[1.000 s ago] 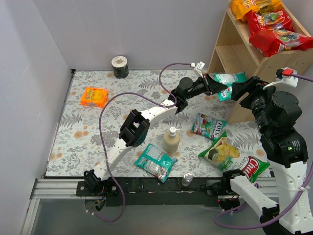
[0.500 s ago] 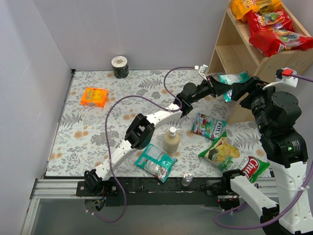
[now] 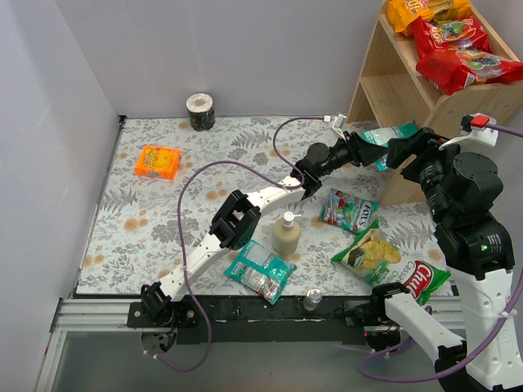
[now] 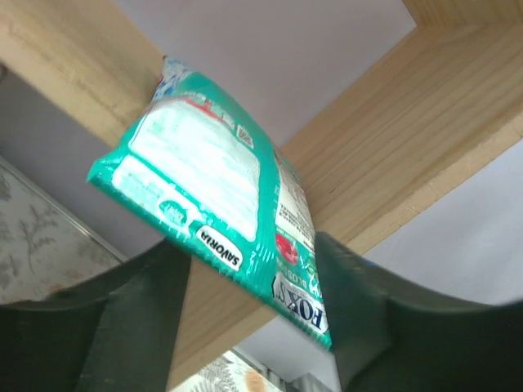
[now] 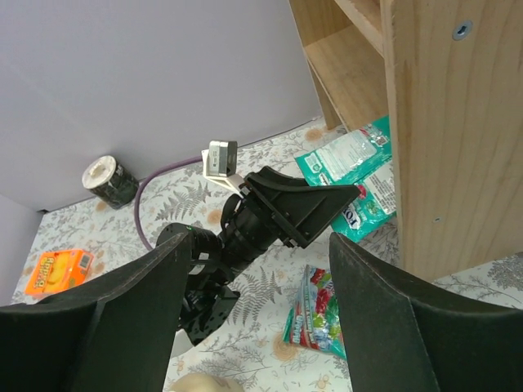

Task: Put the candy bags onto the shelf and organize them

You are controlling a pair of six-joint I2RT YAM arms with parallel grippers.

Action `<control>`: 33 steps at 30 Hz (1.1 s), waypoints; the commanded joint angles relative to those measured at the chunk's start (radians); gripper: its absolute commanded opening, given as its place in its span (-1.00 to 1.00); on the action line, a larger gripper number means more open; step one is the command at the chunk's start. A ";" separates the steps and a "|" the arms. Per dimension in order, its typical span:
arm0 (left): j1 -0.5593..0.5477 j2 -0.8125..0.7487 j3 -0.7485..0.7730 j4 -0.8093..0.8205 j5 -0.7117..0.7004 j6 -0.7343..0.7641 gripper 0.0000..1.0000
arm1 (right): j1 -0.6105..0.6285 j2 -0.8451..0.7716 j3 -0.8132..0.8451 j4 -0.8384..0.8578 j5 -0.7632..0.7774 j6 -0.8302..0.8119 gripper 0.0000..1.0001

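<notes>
The left arm is observed stretched across the table (image 3: 131, 220) to the shelf (image 3: 369, 77), which stands at the far right. The left gripper (image 4: 249, 245) is presented low at the shelf's left side. Its jaws are seen parted, with the lower edge of a teal-and-white candy bag (image 4: 208, 171) lying between them, and no squeeze on the bag can be made out. This bag is found tilted against the shelf's wooden members, low beside the left side panel. It is borne by a board, not by the table. The right gripper (image 5: 260, 245) is held just to the right of it, near the side panel, its jaws set wide with nothing between them. On the top board an orange-yellow bag (image 3: 425, 10) is recorded at the far end, with an upper red bag (image 3: 449, 34) and a lower red bag (image 3: 470, 69) nearer. A multicoloured bag (image 3: 350, 211) is noted on the table near the shelf's foot, and a second teal-and-white bag (image 3: 260, 271) at the near centre. A pump bottle (image 3: 286, 234) stands upright between these two. A green chip bag (image 3: 372, 253) lies at the near right. A small orange packet (image 3: 158, 161) lies at the far left, and a roll (image 3: 200, 110) stands at the far edge.
</notes>
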 commanded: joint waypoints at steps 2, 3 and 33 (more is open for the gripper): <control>0.028 -0.140 -0.050 -0.017 0.024 0.022 0.42 | 0.001 0.015 0.047 -0.015 0.054 -0.018 0.60; 0.031 -0.144 -0.059 -0.019 0.027 0.019 0.48 | 0.002 0.016 0.051 -0.023 0.056 -0.019 0.61; 0.284 -1.348 -1.249 -0.476 -0.384 0.205 0.96 | 0.112 0.346 0.086 -0.035 0.323 -0.423 0.70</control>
